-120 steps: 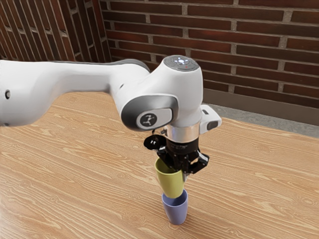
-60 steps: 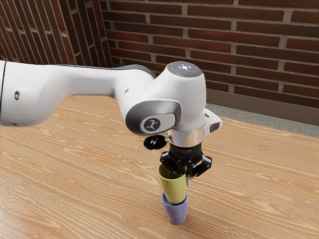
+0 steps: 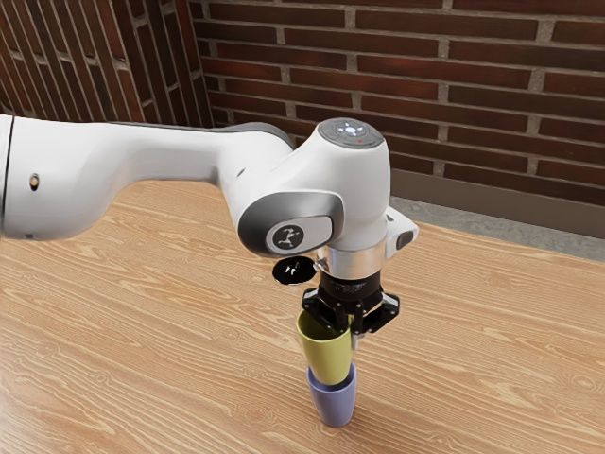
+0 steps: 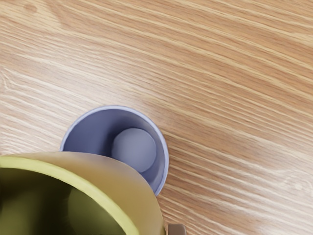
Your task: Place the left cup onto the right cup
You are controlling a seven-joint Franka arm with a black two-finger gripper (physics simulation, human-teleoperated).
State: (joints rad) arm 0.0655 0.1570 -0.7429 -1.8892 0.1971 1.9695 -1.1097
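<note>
In the exterior view my gripper [image 3: 346, 325] is shut on the rim of an olive-yellow cup [image 3: 324, 357]. The cup hangs nearly upright, and its base is over one side of the rim of a blue-purple cup [image 3: 333, 404] standing on the wooden table [image 3: 142, 312]. In the wrist view the yellow cup [image 4: 100, 193] is large and close under my hand. It overlaps one side of the blue cup [image 4: 93, 133], whose open inside and round bottom show beyond it.
A brick wall [image 3: 454, 85] runs behind the table, and a grey strip of floor [image 3: 510, 227] shows past the table's far edge. Bare wood lies all around the two cups.
Two seconds ago the yellow cup hung above the blue one. My hand has lowered it and shifted a little toward the exterior view's right, with its base now lower, at the blue cup's rim.
</note>
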